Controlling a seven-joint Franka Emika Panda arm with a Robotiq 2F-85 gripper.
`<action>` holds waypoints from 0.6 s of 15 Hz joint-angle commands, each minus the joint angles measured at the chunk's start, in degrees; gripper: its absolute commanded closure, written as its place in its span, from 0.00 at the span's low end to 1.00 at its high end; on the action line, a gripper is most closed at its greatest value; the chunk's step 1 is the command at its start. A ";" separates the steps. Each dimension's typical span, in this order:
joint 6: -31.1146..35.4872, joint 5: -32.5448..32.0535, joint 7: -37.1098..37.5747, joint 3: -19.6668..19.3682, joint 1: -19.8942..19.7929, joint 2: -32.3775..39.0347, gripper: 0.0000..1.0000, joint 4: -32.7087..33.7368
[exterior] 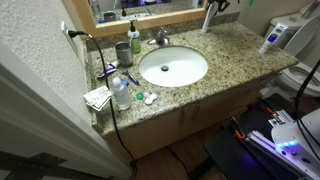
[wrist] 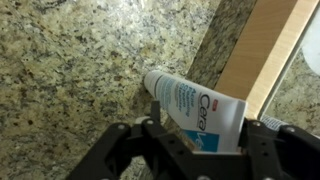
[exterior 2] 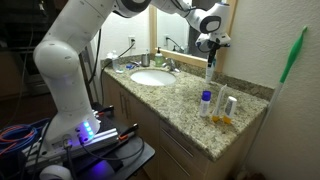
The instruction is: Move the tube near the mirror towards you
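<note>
Closely straddled the tube (wrist: 195, 105) (white, blue lettering) with the tool (wrist: 200, 130), just beside the mirror (wrist: 265, 45), cap end toward the granite bench (wrist: 70, 60); could not tell whether clamped.

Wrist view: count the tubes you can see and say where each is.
1. The tube sits between the fingers of the end effector, its far end pointing at the granite counter, beside the mirror frame. More may lie outside this view.
</note>
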 commanded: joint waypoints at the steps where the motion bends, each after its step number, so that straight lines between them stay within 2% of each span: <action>1: -0.09 -1.47 1.24 0.11 -0.41 0.80 0.65 1.99; 6: -0.59 -3.47 2.40 -0.58 0.05 0.28 0.98 1.81; 9: -1.77 -5.98 3.03 -1.28 0.33 -1.45 1.00 0.30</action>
